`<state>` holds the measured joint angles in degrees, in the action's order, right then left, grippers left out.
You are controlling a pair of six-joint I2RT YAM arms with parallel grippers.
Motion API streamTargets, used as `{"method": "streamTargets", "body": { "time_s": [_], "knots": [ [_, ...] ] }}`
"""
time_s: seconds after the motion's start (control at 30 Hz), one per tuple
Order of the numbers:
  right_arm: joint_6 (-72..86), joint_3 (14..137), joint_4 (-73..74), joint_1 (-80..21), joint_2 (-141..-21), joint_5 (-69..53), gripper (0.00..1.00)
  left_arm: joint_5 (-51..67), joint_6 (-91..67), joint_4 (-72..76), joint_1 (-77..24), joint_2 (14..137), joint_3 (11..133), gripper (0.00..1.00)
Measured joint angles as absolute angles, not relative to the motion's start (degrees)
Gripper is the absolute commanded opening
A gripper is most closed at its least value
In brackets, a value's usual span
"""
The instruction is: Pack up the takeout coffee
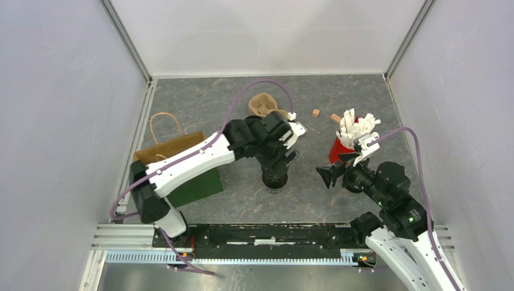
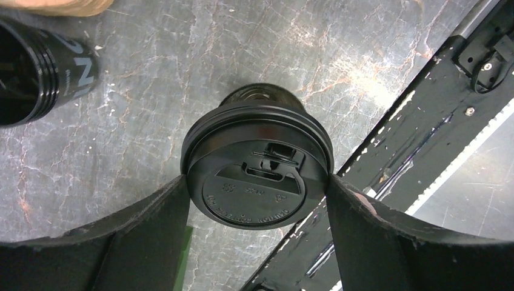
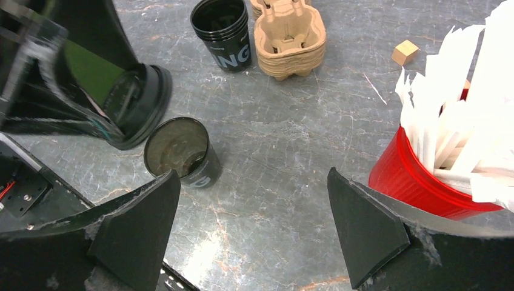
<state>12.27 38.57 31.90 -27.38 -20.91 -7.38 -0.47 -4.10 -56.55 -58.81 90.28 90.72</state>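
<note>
- Small black cup point(image 3: 182, 154): upright on grey table point(image 3: 273, 182), mouth open, no lid on, pale lettering on side.
- Round black plastic lid point(image 2: 257, 179): off the cup, tilted, raised close by its mouth, pinched at opposite edges by left gripper point(image 2: 257, 188); sip slot and embossed text on top.

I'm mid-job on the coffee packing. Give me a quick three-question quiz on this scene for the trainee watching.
1. True or false: the left gripper holds the lid by its rim.
2. The right gripper is: A) open and empty; B) shut on the lid; C) shut on a black cup.
3. In the right wrist view, how many black cups stand with no lid on?
Key: 1 true. 2 A. 3 more than two: the near cup close to the held lid, and the far stack of cups beside the pulp tray.
</note>
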Motion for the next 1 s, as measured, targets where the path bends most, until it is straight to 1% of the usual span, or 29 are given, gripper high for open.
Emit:
{"method": "streamTargets", "body": {
  "time_s": [0.17,0.27,0.77,1.0],
  "knots": [
    [11.62,38.57,32.29,-27.38,-19.49,-7.2,0.98,-1.58,-4.36,-59.79,-61.01,98.5,97.17,0.78],
    [11.38,38.57,32.45,-27.38,-18.39,-7.14,0.98,-1.85,-4.51,-61.36,-61.41,101.41,98.65,0.79],
    [10.17,39.72,34.83,-27.38,-16.53,-5.82,0.98,-2.09,-4.82,-64.49,-61.36,105.75,99.44,0.84],
    [9.98,40.05,34.83,-27.38,-16.47,-5.74,0.98,-1.43,-4.78,-64.66,-60.2,106.34,99.48,0.84]
  ]
}}
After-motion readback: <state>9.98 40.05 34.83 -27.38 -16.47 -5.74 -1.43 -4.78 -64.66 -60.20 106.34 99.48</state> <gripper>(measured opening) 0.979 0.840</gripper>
